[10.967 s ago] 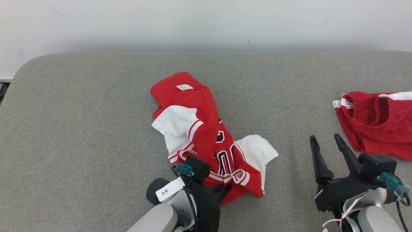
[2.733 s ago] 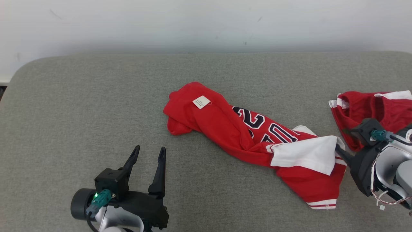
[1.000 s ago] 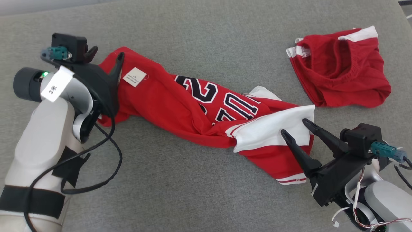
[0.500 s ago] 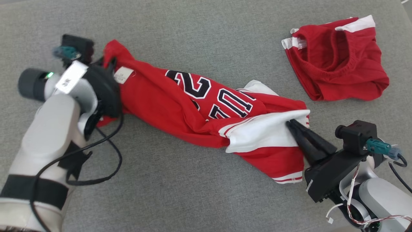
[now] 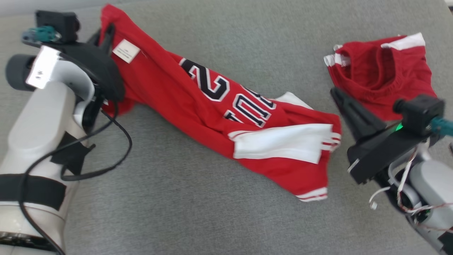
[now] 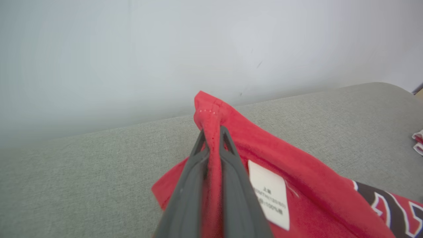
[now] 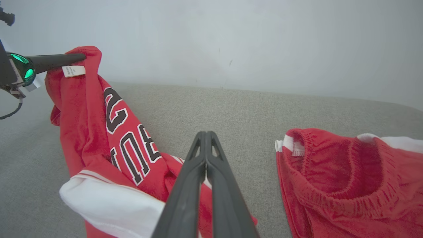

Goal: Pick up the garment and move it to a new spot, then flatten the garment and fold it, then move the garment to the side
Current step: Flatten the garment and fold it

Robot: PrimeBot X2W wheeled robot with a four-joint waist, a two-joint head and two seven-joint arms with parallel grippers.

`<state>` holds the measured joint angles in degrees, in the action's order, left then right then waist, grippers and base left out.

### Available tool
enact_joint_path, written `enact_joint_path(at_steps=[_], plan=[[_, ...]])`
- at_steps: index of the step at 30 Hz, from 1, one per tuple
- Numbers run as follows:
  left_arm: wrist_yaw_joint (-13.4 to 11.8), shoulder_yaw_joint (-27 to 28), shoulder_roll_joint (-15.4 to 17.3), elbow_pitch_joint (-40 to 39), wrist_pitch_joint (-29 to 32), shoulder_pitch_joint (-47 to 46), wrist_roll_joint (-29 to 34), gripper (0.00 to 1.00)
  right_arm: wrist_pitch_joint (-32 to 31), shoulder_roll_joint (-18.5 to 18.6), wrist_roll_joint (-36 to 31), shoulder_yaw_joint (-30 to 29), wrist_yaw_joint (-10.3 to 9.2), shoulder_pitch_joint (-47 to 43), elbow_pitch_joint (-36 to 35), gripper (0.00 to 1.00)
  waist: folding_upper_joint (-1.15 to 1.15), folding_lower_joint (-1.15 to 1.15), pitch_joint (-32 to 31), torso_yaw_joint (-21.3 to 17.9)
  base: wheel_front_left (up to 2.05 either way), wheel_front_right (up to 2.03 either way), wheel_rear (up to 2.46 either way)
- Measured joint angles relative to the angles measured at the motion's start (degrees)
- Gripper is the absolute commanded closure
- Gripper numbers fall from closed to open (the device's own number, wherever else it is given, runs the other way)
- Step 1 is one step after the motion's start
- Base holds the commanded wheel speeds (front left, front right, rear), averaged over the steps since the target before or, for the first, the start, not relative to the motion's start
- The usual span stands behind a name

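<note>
Jersey point(image 5: 212, 106): stretched slantwise across grey pad point(image 5: 177, 198), label end held up by left gripper point(image 6: 213, 132) pinched on a red fold, sleeve end loose beside right gripper point(image 7: 205, 135), fingers together seemingly on nothing, near shorts point(image 5: 382, 74); risk: one-handed lift drags and bunches it.

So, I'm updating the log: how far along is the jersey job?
Nothing finished: the jersey lies twisted and unfolded. In hand: the left gripper pinches its raised corner beside the label; the right gripper is shut, empty. Left: relocating, flattening, folding, moving aside.
</note>
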<state>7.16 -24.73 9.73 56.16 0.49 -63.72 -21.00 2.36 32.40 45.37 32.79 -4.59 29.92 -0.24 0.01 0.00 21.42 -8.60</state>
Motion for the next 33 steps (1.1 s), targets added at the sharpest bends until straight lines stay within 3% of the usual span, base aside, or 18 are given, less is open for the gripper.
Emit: enact_joint_path(at_steps=[8,15,16,17,18,33], plan=[[0.0,-0.4,1.0,1.7,-3.6,0.4,-2.3,1.0,-0.4,1.2,2.3,-0.5,2.92,1.1,2.5,1.0,0.0,0.0,-3.7,3.1,0.0,0.0,0.0],[0.0,-2.2,0.9,3.4,-4.8,6.1,-3.7,1.0,-1.7,0.6,3.5,1.5,3.16,-2.4,4.3,1.0,-0.01,-0.01,-7.1,6.1,0.0,0.0,0.0],[0.0,-2.2,1.2,3.7,-4.9,6.5,-4.3,1.0,-2.0,0.5,3.8,1.6,3.16,-2.5,4.3,0.95,-0.01,-0.01,-7.6,6.4,0.0,0.0,0.0],[0.0,-2.3,1.4,3.7,-4.9,6.8,-4.6,0.56,-2.4,0.5,4.1,1.7,3.16,-2.5,4.3,0.62,-0.01,-0.01,-8.0,6.7,0.0,0.0,0.0],[0.0,-2.3,1.5,3.8,-5.1,7.0,-4.8,0.0,-2.4,0.5,4.1,1.7,3.16,-2.6,4.3,0.0,-0.02,-0.01,-8.4,6.9,0.0,0.0,0.0],[0.0,-3.6,3.1,4.2,-6.6,7.0,-5.9,0.0,-6.5,1.8,6.6,3.3,3.75,-7.3,4.1,0.0,-0.02,-0.01,-10.5,8.5,0.0,0.0,0.0]])
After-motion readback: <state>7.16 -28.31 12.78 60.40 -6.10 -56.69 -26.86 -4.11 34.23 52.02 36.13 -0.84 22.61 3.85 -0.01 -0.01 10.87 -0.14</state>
